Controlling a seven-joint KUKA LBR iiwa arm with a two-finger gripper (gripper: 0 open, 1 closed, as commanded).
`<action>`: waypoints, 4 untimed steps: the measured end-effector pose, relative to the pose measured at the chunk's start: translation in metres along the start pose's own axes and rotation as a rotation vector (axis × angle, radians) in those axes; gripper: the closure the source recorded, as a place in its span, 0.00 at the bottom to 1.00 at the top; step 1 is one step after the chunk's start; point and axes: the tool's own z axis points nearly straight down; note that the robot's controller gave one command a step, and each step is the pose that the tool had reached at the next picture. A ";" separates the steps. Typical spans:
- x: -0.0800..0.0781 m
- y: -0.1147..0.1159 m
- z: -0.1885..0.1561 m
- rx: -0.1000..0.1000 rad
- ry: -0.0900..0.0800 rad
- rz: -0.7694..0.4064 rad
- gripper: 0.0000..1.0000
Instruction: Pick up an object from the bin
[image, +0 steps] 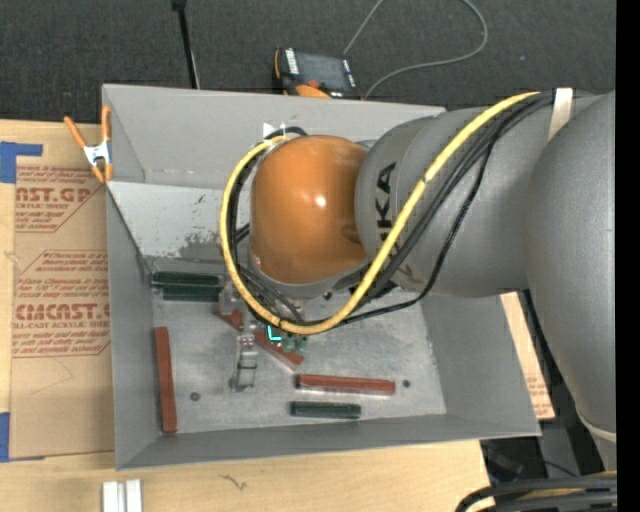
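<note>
My orange wrist cover (300, 215) masks my gripper (243, 372), low at bin (150, 215) centre beside small green piece (291, 346); jaws: can't tell.

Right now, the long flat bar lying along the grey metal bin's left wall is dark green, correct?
No. In the camera view, the long flat bar lying along the left wall of the grey metal bin is reddish-brown, not dark green.
</note>
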 end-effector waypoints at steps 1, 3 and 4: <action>-0.038 -0.056 0.120 0.002 -0.004 -0.047 0.00; -0.063 -0.106 0.127 -0.002 -0.008 -0.020 1.00; -0.074 -0.104 -0.024 -0.001 -0.018 -0.056 1.00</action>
